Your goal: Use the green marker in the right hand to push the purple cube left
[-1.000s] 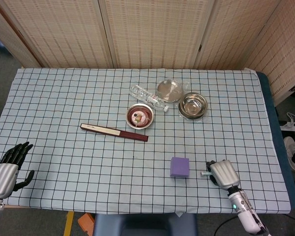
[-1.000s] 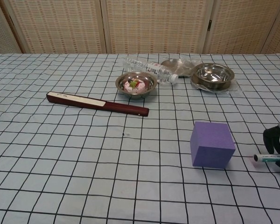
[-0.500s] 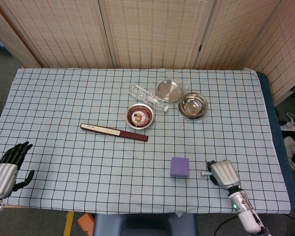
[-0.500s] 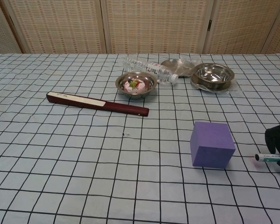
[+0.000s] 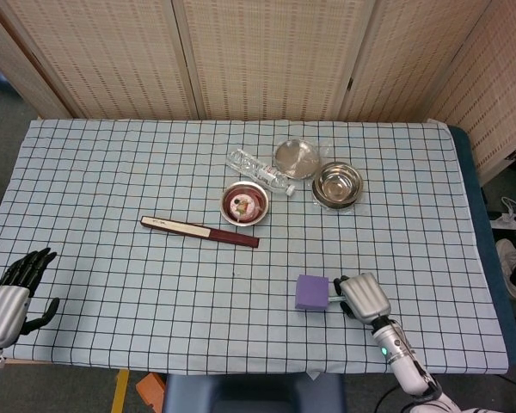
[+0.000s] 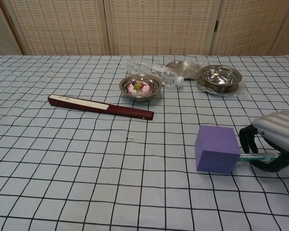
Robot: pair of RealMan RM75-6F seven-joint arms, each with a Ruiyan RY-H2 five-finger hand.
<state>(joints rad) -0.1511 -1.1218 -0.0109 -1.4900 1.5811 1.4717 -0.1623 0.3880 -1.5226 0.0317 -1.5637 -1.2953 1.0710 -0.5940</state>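
The purple cube (image 5: 311,292) (image 6: 217,149) stands on the checked cloth near the front right. Just right of it, my right hand (image 5: 365,298) (image 6: 273,140) grips the green marker (image 6: 258,157), which lies level and points left. The marker's tip touches the cube's right face. At the front left edge of the table my left hand (image 5: 15,291) rests with its fingers apart and nothing in it; the chest view does not show it.
A folded dark red fan (image 5: 199,231) (image 6: 100,107) lies left of centre. Further back are a small bowl of food (image 5: 244,204) (image 6: 140,87), a plastic bottle (image 5: 260,172) lying on its side, a metal lid (image 5: 297,157) and a steel bowl (image 5: 337,183) (image 6: 219,78).
My right hand has moved left with the marker until its tip met the cube. The cube has shifted slightly left. The left hand has stayed put.
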